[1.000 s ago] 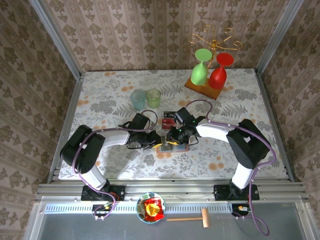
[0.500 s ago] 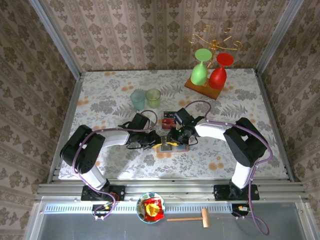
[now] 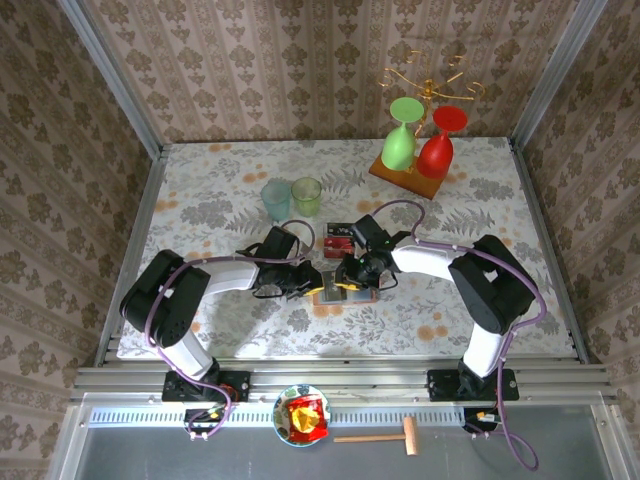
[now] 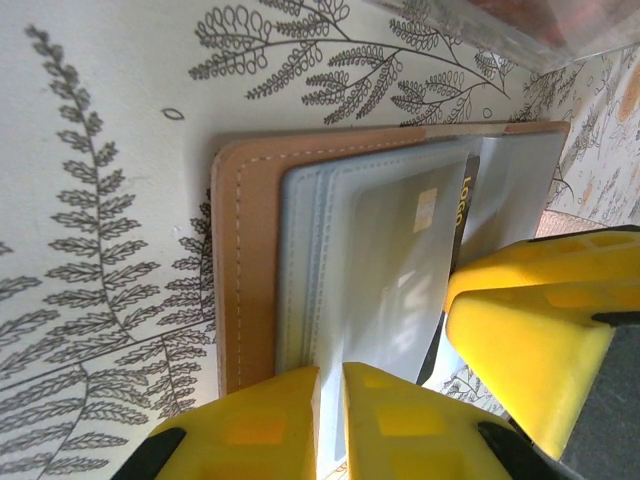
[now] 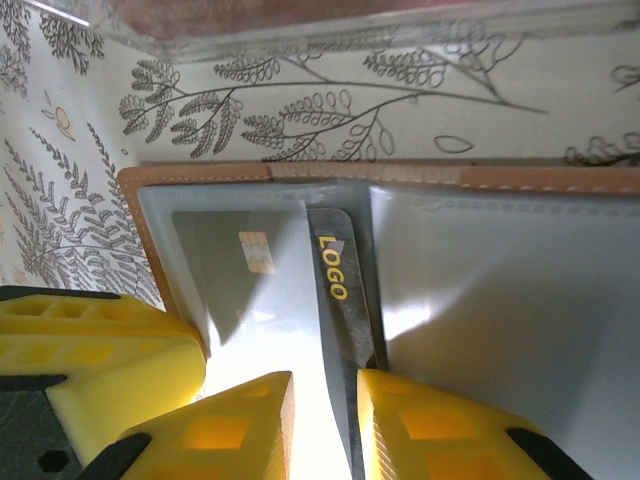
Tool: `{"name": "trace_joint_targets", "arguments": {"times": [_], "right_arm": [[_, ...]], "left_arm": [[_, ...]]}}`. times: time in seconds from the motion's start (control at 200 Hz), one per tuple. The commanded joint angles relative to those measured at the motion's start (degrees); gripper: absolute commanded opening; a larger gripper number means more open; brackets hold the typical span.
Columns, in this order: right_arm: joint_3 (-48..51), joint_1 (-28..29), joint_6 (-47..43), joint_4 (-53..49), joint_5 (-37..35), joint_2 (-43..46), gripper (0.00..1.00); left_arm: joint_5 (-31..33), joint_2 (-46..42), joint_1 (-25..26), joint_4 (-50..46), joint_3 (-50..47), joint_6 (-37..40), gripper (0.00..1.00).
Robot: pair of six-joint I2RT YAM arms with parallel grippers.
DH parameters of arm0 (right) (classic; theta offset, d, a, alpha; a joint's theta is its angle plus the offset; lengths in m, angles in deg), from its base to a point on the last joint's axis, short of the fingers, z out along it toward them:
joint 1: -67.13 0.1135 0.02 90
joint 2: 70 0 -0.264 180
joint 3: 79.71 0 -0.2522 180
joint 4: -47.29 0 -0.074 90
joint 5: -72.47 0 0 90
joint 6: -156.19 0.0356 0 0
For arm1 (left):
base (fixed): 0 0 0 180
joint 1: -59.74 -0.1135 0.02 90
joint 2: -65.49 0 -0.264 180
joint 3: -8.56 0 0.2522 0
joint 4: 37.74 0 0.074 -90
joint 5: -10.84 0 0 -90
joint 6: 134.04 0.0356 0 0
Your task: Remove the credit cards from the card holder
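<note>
The card holder [image 4: 245,270] lies open and flat on the table [image 3: 480,300], midway between the left and right edges and nearer the near edge, tan leather down and grey-blue pockets up. A dark card marked LOGO [image 5: 334,280] sticks partly out of the middle pocket, with its gold chip [image 5: 245,290] still under the clear pocket. The right gripper [image 5: 325,378] has its jaws partly open at the end of the dark card. The left gripper [image 4: 331,368], jaws a sliver apart, clamps the holder's grey-blue leaf at its left edge. Just beyond the holder lie red and dark cards [image 3: 337,240] in a clear plastic case. Two tumblers [image 3: 290,197] stand farther back, and a wooden board with goblets [image 3: 418,150] is near the far right corner.
</note>
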Motion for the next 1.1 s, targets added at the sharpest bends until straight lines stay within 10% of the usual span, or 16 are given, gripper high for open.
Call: {"name": "trace_joint_targets", "arguments": {"times": [0.0,1.095], "right_arm": [[0.20,-0.49,-0.81,-2.85,-2.42,1.89,0.24],[2.83,-1.45,1.09,1.99,2.13,4.65,0.24]], "left_arm": [[0.24,1.14,-0.57,-0.83,-1.11,0.81,0.15],[0.52,-1.54,0.98,-6.22,6.89,1.76,0.14]]}}
